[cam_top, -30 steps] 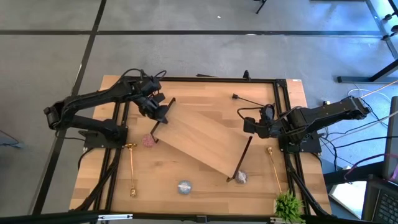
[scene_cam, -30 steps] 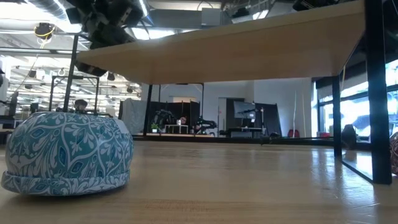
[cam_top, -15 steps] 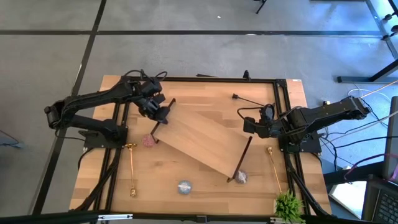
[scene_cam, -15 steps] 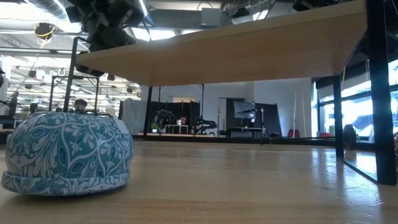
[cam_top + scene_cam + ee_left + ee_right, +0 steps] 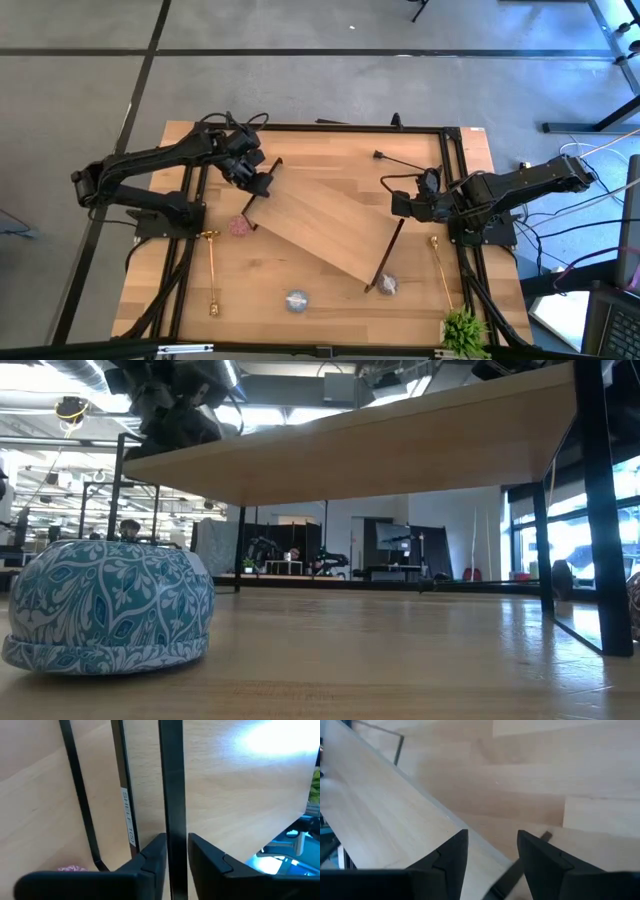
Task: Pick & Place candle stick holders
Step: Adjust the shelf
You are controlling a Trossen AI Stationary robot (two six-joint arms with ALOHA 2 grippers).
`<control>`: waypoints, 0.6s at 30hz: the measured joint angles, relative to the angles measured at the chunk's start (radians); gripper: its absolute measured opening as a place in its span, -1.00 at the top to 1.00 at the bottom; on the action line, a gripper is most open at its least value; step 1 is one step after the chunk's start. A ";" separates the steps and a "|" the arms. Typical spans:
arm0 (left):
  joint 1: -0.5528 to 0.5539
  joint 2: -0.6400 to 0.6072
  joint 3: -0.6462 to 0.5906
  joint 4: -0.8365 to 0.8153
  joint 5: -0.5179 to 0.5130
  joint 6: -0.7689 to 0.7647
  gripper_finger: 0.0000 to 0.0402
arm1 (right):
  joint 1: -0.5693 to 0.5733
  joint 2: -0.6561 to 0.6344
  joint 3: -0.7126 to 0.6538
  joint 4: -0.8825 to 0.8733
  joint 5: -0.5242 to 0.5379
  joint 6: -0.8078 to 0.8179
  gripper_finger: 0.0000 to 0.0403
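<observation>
High view: left pincer [image 5: 262, 182] sits at the wooden board's [image 5: 320, 225] black rail [image 5: 262, 185] — pink holder [image 5: 239, 226] near, at its seven o'clock. Left wrist view: fingers [image 5: 152, 860] straddle the rail, slightly parted. Right wrist view: right pincer [image 5: 492, 851] spread, holding nothing, above the counter [image 5: 560, 780].

A: How many holders show on the tabletop [image 5: 330, 145]?

B: 6. 2 gold stems lie flat: the left gold stem [image 5: 212, 272] by the left frame, the right gold stem [image 5: 441, 270] by the right frame. A black stem [image 5: 400, 160] lies near the far edge.

A: And the squat rounds?

B: 3. The pink round [image 5: 239, 226] sits just beside the left gold stem's foot, the blue round [image 5: 296, 300] near the front edge, the mauve round [image 5: 387, 286] right of it. Up close, the blue round shows a leafy pattern.
</observation>
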 joint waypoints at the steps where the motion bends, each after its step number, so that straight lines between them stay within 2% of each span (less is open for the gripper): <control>1: 0.006 0.000 0.000 0.000 0.002 0.006 0.59 | 0.000 0.000 0.000 0.000 -0.014 -0.002 0.13; 12: 0.084 0.000 0.000 0.000 0.020 0.078 0.47 | 0.008 -0.006 0.001 -0.015 -0.087 -0.002 0.13; 18: 0.119 0.000 0.000 0.000 0.020 0.121 0.45 | 0.007 -0.031 0.001 -0.091 -0.005 0.060 0.13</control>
